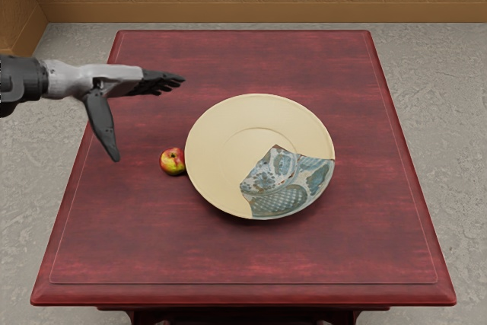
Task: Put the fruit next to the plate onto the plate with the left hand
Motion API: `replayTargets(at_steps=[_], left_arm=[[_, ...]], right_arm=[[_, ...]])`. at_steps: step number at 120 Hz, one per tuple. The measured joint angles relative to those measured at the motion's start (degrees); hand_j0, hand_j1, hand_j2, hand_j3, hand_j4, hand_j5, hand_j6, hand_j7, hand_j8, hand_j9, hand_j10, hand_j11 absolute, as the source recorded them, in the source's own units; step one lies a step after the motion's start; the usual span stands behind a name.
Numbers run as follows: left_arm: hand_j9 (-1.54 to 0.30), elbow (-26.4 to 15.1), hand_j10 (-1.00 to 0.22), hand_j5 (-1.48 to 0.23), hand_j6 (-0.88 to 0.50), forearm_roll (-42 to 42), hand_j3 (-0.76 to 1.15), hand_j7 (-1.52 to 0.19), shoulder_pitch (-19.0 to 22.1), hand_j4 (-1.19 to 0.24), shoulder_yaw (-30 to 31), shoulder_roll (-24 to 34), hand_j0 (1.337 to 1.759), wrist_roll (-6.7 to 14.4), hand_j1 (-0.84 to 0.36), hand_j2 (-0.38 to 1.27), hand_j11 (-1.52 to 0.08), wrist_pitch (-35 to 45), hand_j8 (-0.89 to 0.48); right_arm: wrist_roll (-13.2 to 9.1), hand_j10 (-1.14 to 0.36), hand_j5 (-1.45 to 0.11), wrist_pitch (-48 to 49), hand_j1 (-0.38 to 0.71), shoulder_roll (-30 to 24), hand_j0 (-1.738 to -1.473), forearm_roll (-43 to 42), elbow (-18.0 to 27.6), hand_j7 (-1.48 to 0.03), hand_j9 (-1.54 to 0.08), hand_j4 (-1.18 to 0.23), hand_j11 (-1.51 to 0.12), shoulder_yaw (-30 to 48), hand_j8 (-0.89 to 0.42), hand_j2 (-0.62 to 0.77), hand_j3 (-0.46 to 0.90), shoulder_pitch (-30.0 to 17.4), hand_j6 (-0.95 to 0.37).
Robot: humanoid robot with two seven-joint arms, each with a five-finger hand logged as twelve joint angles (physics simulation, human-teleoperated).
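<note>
Head view: we log the reach step, no grasp yet. The left hand (125, 85) hovers above the table (228, 249), fingers stretched out, holding nothing. The apple (173, 161), small, red and yellow, sits just beside the plate (228, 123), at its left rim. Next, we judge: descend toward the apple and close around it.

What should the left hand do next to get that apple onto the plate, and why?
Probably move the left hand toward the table's front edge and lower it over the apple. The hand is open, holds nothing and hovers farther back, while the apple lies on the table right by the left rim of the plate.
</note>
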Motion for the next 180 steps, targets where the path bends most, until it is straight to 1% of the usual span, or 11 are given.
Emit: replayTargets(at_steps=[11,15,23,41,49,58,69,83,111,138,180], left_arm=[[0.0,-0.05,0.0,0.0,0.0,0.94,0.0,0.0,0.33,0.0,-0.05,-0.01,1.658,-0.46,0.35,0.0,0.0,0.0,0.0],[0.0,-0.06,0.0,0.0,0.0,0.6,0.0,0.0,0.21,0.0,-0.24,-0.07,1.658,1.23,0.35,0.0,0.0,0.0,0.0],[0.0,-0.37,0.0,0.0,0.0,-1.06,0.0,0.0,-0.96,0.0,-0.86,-0.46,1.658,9.61,0.35,0.0,0.0,0.0,0.0],[0.0,-6.81,0.0,0.0,0.0,-3.35,0.0,0.0,-3.42,0.0,-4.47,-0.61,1.658,34.55,0.35,0.0,0.0,-0.01,0.0],[0.0,-10.68,0.0,0.0,0.0,-3.47,0.0,0.0,-3.55,0.0,-5.13,0.99,1.658,40.3,0.35,0.0,0.0,-0.01,0.0],[0.0,-17.59,0.0,0.0,-0.01,-3.47,0.0,0.0,-5.64,0.0,-5.54,6.16,1.658,43.59,0.35,0.0,0.0,1.22,0.0],[-0.01,-24.45,-0.01,-0.01,-0.01,-2.74,0.0,-0.01,-6.32,-0.01,-5.63,5.53,1.658,45.42,0.34,0.0,-0.01,5.54,-0.01],[-0.01,-26.88,-0.01,-0.01,-0.01,1.44,0.0,-0.01,-6.26,-0.01,-5.45,3.05,1.658,46.29,0.34,0.0,-0.01,9.17,-0.01],[-0.02,-25.12,-0.02,-0.02,-0.02,11.02,0.0,-0.02,-2.93,-0.02,-5.05,-2.07,1.658,46.66,0.33,0.0,-0.02,14.51,-0.02],[-0.15,-24.34,-0.11,-0.15,-0.12,11.75,0.0,-0.15,1.36,-0.12,-4.99,-5.99,1.658,46.7,0.22,0.02,-0.15,21.27,-0.12],[-0.19,-20.8,-0.15,-0.19,-0.15,6.76,0.0,-0.19,1.85,-0.15,-4.99,-7.0,1.658,46.71,0.18,0.03,-0.19,27.53,-0.15]], right_arm=[[0.0,-0.01,-0.02,0.0,-0.33,0.0,-1.658,0.0,-0.01,-0.02,-0.02,-0.01,-0.02,0.08,-0.01,0.0,0.0,0.1,-0.01],[0.0,-0.01,-0.02,0.0,-0.33,0.0,-1.658,0.0,-0.02,-0.02,-0.02,-0.01,-0.02,0.11,-0.01,0.0,0.0,0.16,-0.01],[0.0,-0.01,-0.02,0.0,-0.33,0.0,-1.658,0.0,0.01,-0.02,-0.02,-0.01,-0.02,0.1,-0.01,0.0,0.0,0.24,-0.01],[0.0,-0.01,-0.02,0.0,-0.33,0.0,-1.658,0.0,0.11,-0.02,-0.02,-0.01,-0.02,0.1,-0.01,0.0,0.0,0.31,-0.01],[0.0,-0.01,-0.02,0.0,-0.33,0.0,-1.658,0.0,0.13,-0.02,-0.02,-0.01,-0.02,0.1,-0.01,0.0,0.0,0.32,-0.01],[0.0,-0.01,-0.02,0.0,-0.33,0.0,-1.658,0.0,0.1,-0.02,-0.02,-0.01,-0.02,0.1,-0.01,0.0,0.0,0.33,-0.01],[0.0,-0.01,-0.02,0.0,-0.33,0.0,-1.658,0.0,0.08,-0.02,-0.02,-0.01,-0.02,0.1,-0.01,0.0,0.0,0.33,-0.01],[0.0,-0.01,-0.02,0.0,-0.33,0.0,-1.658,0.0,0.07,-0.02,-0.02,-0.01,-0.02,0.1,-0.01,0.0,0.0,0.33,-0.01],[0.0,-0.01,-0.02,0.0,-0.33,0.0,-1.658,0.0,-0.01,-0.02,-0.02,-0.01,-0.02,0.1,-0.01,0.0,0.0,0.33,-0.01],[0.0,-0.01,-0.02,0.0,-0.33,0.0,-1.658,0.0,-0.02,-0.02,-0.02,-0.01,-0.02,0.1,-0.01,0.0,0.0,0.33,-0.01],[0.0,-0.01,-0.02,0.0,-0.33,0.0,-1.658,0.0,-0.07,-0.02,-0.02,-0.01,-0.02,0.1,-0.01,0.0,0.0,0.34,-0.01]])
